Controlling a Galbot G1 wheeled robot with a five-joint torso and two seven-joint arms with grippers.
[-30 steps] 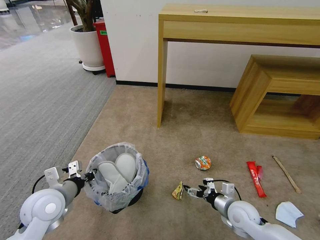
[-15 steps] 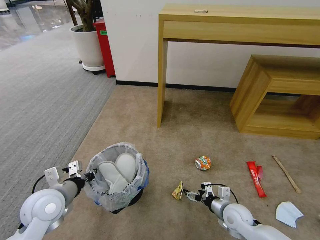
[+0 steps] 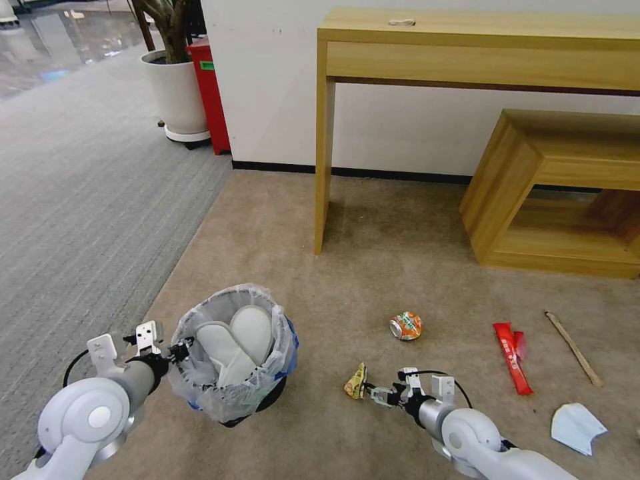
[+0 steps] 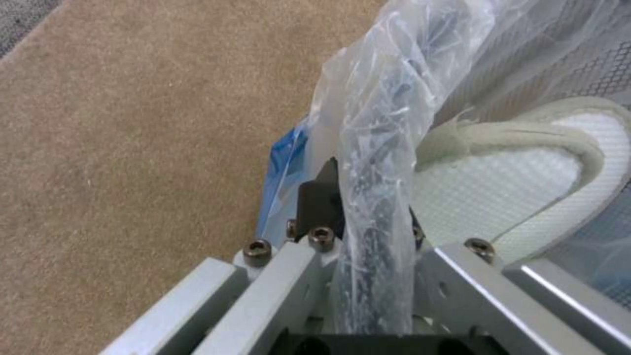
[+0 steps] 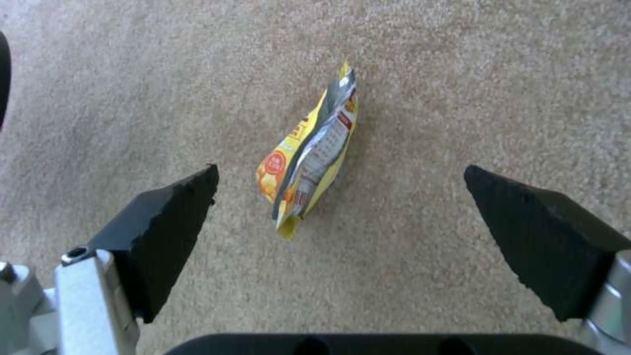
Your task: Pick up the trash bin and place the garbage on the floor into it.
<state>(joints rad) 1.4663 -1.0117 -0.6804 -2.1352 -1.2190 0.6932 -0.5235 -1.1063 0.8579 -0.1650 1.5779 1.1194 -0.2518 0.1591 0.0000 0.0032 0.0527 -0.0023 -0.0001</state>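
Left gripper (image 3: 179, 351) has its jaws clamped on the bagged rim of the trash bin (image 3: 233, 393), which sits on the beige floor (image 3: 373, 267) holding two white slippers (image 3: 233, 340). Right gripper (image 3: 370, 393), jaws wide apart, sits just beside a yellow snack wrapper (image 5: 309, 153). Crushed can (image 3: 405, 326) lies nearby.

The left claw (image 4: 358, 231) hides its fingertips behind the trash bin (image 3: 233, 353) liner, the slippers' (image 3: 233, 340) lower ends sink from sight, and the blue mask (image 3: 579, 429) print is unreadable.
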